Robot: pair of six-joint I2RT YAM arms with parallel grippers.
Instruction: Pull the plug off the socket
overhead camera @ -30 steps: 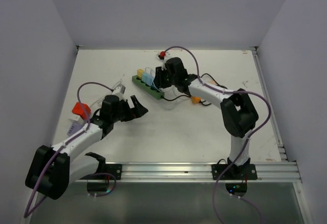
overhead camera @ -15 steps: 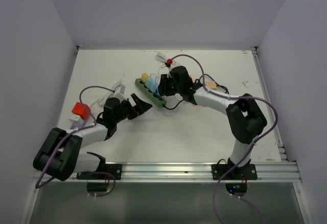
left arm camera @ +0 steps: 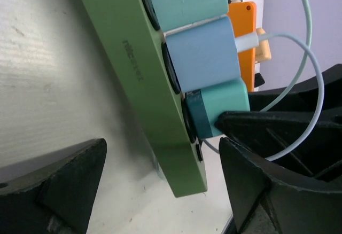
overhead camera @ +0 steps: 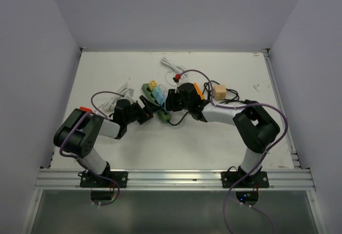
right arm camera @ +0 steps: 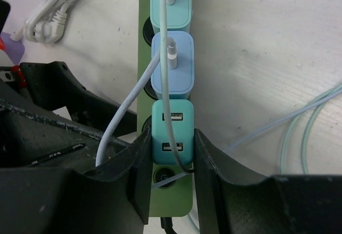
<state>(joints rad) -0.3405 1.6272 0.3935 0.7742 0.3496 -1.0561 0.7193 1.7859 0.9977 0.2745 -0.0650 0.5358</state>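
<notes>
Top view: green power strip (overhead camera: 163,115) lies on the surface (overhead camera: 224,138) a bit left of centre, long axis running 11 to 5 o'clock. It carries 4 plugs in a row: yellow plug (overhead camera: 153,84) at the 11 o'clock end, then mint plug (right arm camera: 171,4), light-blue plug (right arm camera: 172,65) and teal plug (right arm camera: 172,122) nearest the 5 o'clock end.

Right gripper (right arm camera: 172,138) comes in from 3 o'clock and is clenched on the teal plug, 1 finger on each side face. The plug has 2 USB ports facing up and a white cable crossing over it. Left wrist view shows its dark base flush against the strip, so it is seated in the socket, not out.

Left gripper (left arm camera: 163,154) comes in from 9 o'clock, released and spread wide. Its fingers (left arm camera: 59,183) straddle the 5 o'clock end of the strip, with a gap on both sides, touching nothing.

Orange strip (overhead camera: 197,90) sits just beside the right gripper at 2 o'clock. Tan cube (overhead camera: 219,91) is further toward 3 o'clock. White cable bundle (overhead camera: 171,65) lies at 12 o'clock of the strip, apart from it.
</notes>
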